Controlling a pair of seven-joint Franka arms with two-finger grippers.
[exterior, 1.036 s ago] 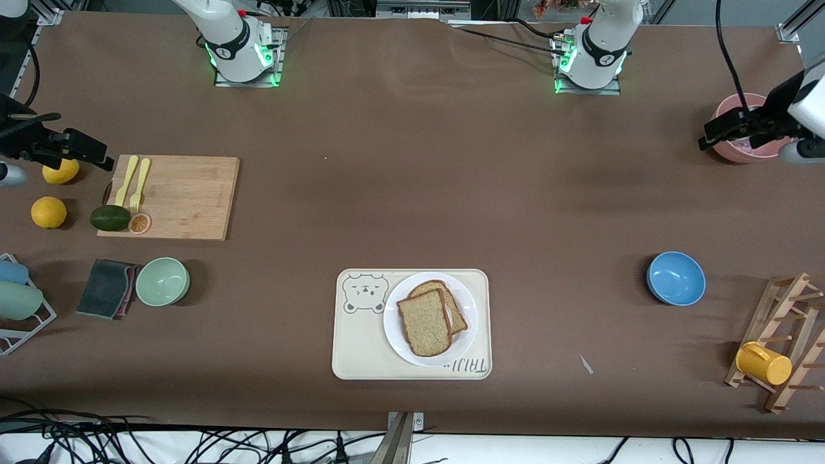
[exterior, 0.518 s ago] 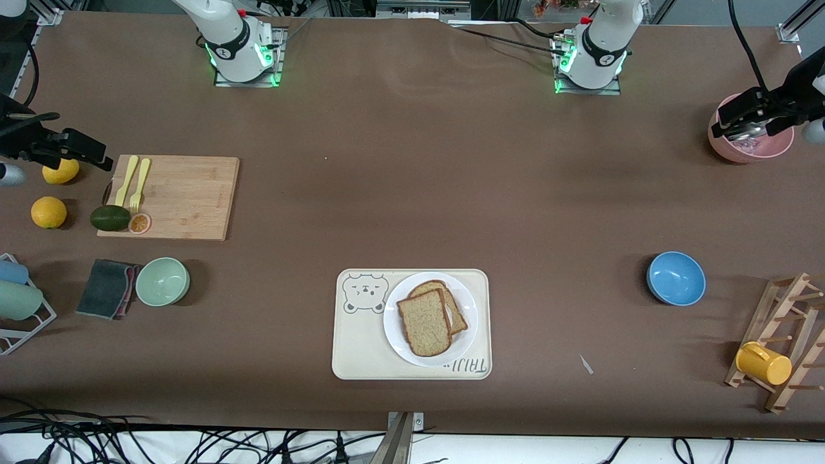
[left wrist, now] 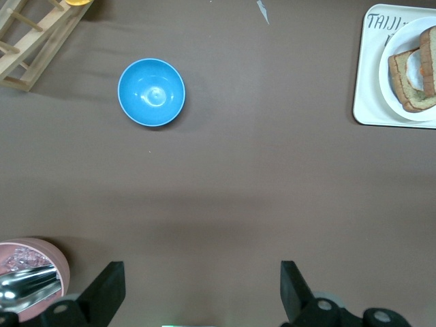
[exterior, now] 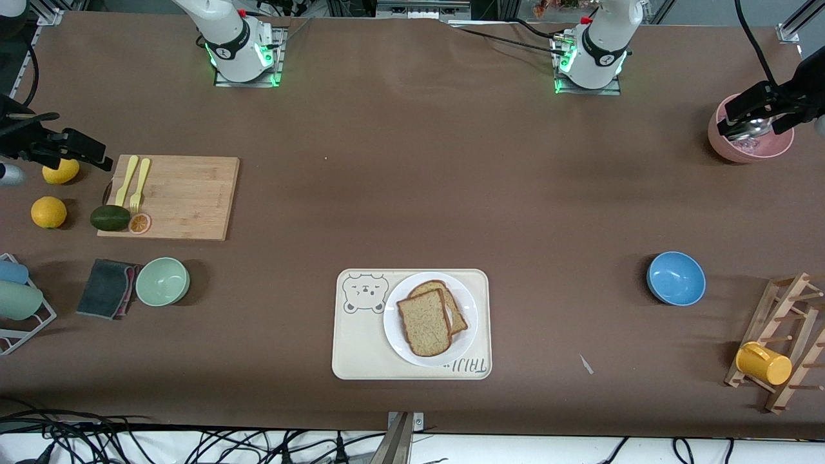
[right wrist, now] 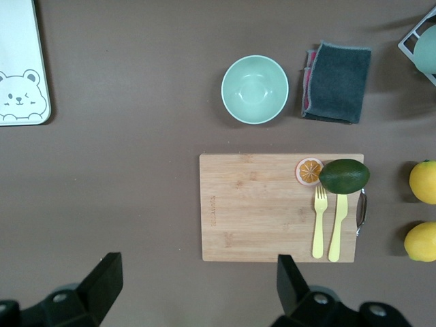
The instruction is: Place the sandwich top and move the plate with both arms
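Note:
The sandwich top, a pale speckled slice with a thin brown crust, lies on the round white plate, overlapping a darker-crusted slice under it. The plate stands on a cream tray near the front camera. My left gripper hangs open and empty over a pink bowl at the left arm's end of the table. My right gripper hangs open and empty at the right arm's end, beside the cutting board. In the wrist views the left gripper and the right gripper each show wide-apart fingers over bare table.
A blue bowl and a wooden rack with a yellow mug stand toward the left arm's end. Toward the right arm's end are a green bowl, a grey cloth, an avocado and lemons.
My left gripper has drifted outward toward its end of the table, uncovering more of the pink bowl. The right arm, the plate and the bread have not moved.

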